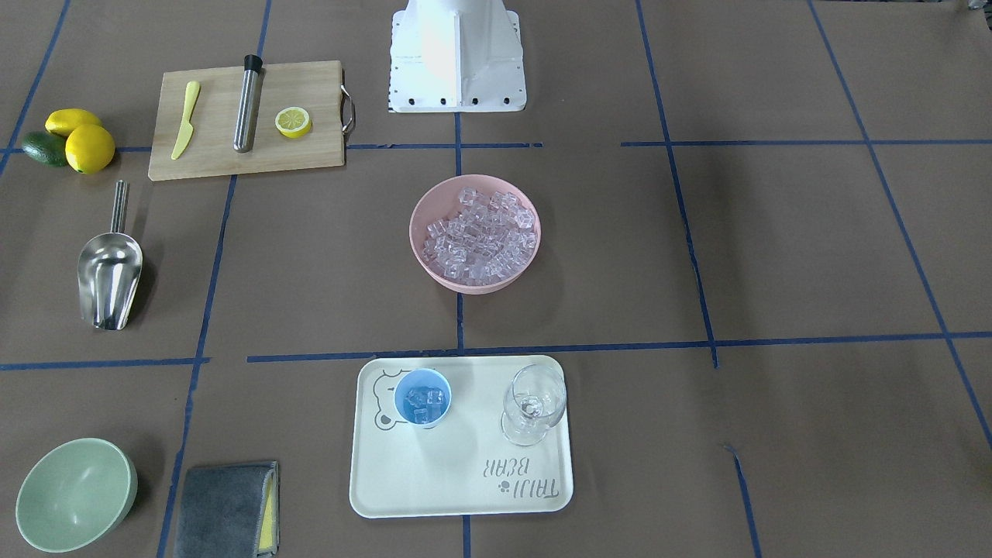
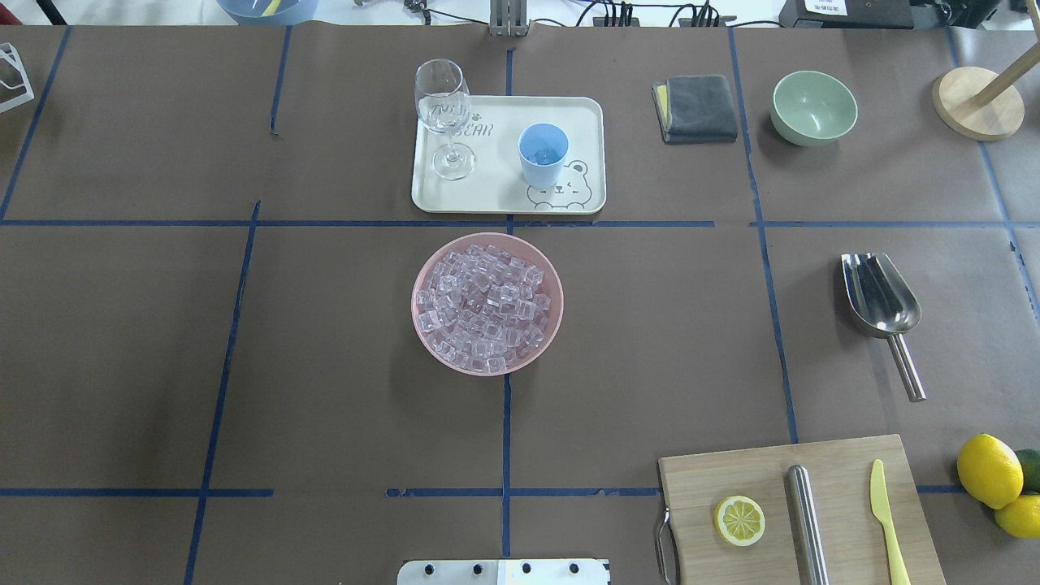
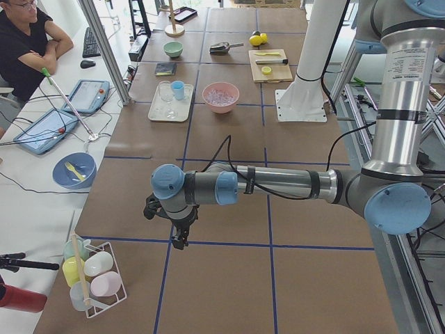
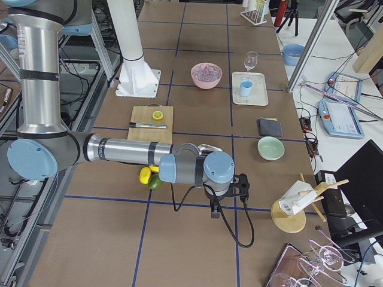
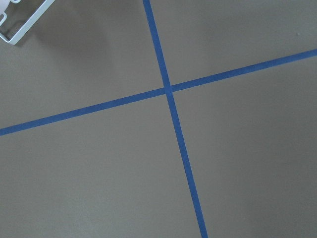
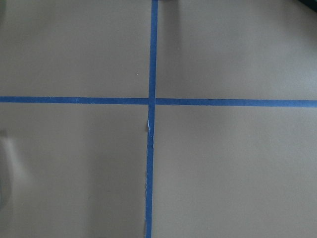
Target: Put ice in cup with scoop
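Brown paper covers the long table [image 2: 325,341], ruled into big squares by blue tape [image 2: 505,439]. Seen from overhead, a round pink bowl [image 2: 419,325] sits at centre, heaped with small clear glassy cubes of ice [image 2: 486,305]. At 12 o'clock from it lies a cream rectangular tray [image 2: 504,199] carrying a small light-blue cup and a clear stemmed wine glass [image 2: 443,106]. The shiny steel scoop with a thin rod handle [image 2: 879,296] lies on the paper at 3 o'clock from the bowl, well apart from it and touched by nothing. At 5 o'clock a wooden cutting board [image 2: 731,479] holds a halved lemon [image 2: 739,520], a steel cylinder [image 2: 807,520] and a yellow plastic knife [image 2: 886,520]. A folded grey cloth [image 2: 697,107] and a pale green bowl [image 2: 813,106] lie at 1 o'clock.

The front-facing view looks into the cup and shows a few cubes inside, which the overhead hardly reveals. Only the side views show the arms: the left gripper [image 3: 181,236] and right gripper [image 4: 215,208] each hang over tape crossings far from the bowl, and whether their fingers are spread or closed cannot be told. The left side view also shows a person seated at a white desk [image 3: 42,174] along the table. Both wrist cameras see paper and crossed tape, the left one also the corner of a white rack.
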Controlling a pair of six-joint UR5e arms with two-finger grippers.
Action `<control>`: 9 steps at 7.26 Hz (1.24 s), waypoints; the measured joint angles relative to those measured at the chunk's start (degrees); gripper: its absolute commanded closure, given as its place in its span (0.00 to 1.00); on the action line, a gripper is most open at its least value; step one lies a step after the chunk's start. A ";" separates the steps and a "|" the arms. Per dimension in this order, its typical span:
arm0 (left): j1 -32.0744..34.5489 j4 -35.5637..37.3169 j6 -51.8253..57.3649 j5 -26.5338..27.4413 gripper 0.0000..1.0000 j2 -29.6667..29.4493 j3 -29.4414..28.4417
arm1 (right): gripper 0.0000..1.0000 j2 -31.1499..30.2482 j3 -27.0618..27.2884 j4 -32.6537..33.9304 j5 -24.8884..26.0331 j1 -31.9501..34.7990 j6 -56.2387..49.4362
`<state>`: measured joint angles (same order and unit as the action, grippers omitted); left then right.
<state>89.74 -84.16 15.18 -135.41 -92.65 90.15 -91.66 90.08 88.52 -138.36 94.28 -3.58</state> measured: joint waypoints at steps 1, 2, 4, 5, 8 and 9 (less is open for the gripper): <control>0.00 -0.18 -2.08 -0.04 0.00 -0.07 -0.01 | 0.00 0.04 0.00 -0.01 0.01 0.03 0.04; 0.00 -1.25 -4.58 -0.08 0.00 -0.12 0.00 | 0.00 0.06 0.00 -0.01 0.02 0.06 0.08; 0.00 -6.59 -7.36 -0.11 0.00 0.39 -0.20 | 0.00 0.23 0.06 -0.07 -0.04 0.05 0.76; 0.00 -9.41 -7.81 -0.12 0.00 0.71 -0.41 | 0.00 0.43 0.08 -0.09 -0.06 0.06 0.96; 0.00 -11.53 -8.58 -0.04 0.00 0.71 -0.50 | 0.00 0.67 0.08 -0.10 0.01 0.11 1.03; 0.00 -11.55 -8.83 -0.03 0.00 0.57 -0.50 | 0.00 0.69 0.05 -0.10 0.02 0.12 1.03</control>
<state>89.74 -95.71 6.35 -135.44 -92.08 89.65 -90.97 90.13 88.42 -138.34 94.39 -2.55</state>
